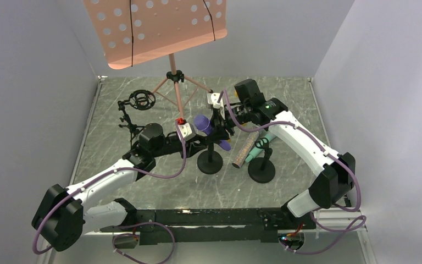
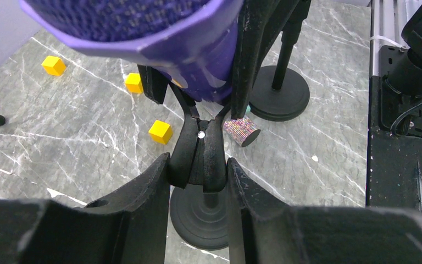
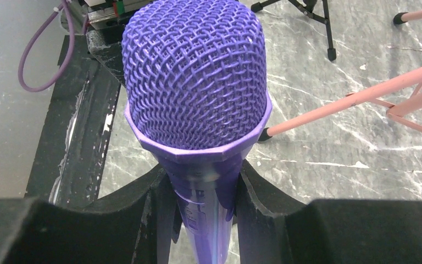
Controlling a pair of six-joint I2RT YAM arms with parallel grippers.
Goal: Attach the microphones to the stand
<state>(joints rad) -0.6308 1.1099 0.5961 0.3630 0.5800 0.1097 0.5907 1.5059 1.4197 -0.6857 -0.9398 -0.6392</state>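
Note:
The purple microphone (image 1: pixel 204 124) lies tilted in the clip of the middle black stand (image 1: pixel 210 163). My right gripper (image 1: pixel 217 120) is shut on its neck just below the mesh head (image 3: pixel 196 77); its midpoint shows in the right wrist view (image 3: pixel 203 206). My left gripper (image 1: pixel 195 141) is shut on the stand's black clip (image 2: pixel 199 157), with the round base (image 2: pixel 198 217) below it. The glittery silver-pink microphone (image 1: pixel 245 148) lies slanted on the table, its end visible (image 2: pixel 241 131). The mint-teal microphone (image 1: pixel 264 144) lies on the table behind the right stand (image 1: pixel 261 171).
A pink music stand (image 1: pixel 154 27) on tripod legs (image 1: pixel 165 91) rises at the back. A black stand with a ring mount (image 1: pixel 138 101) is at the back left. Yellow cubes (image 2: pixel 160 132) (image 2: pixel 53 65) (image 2: pixel 134 82) lie on the marble table (image 1: pixel 143 187).

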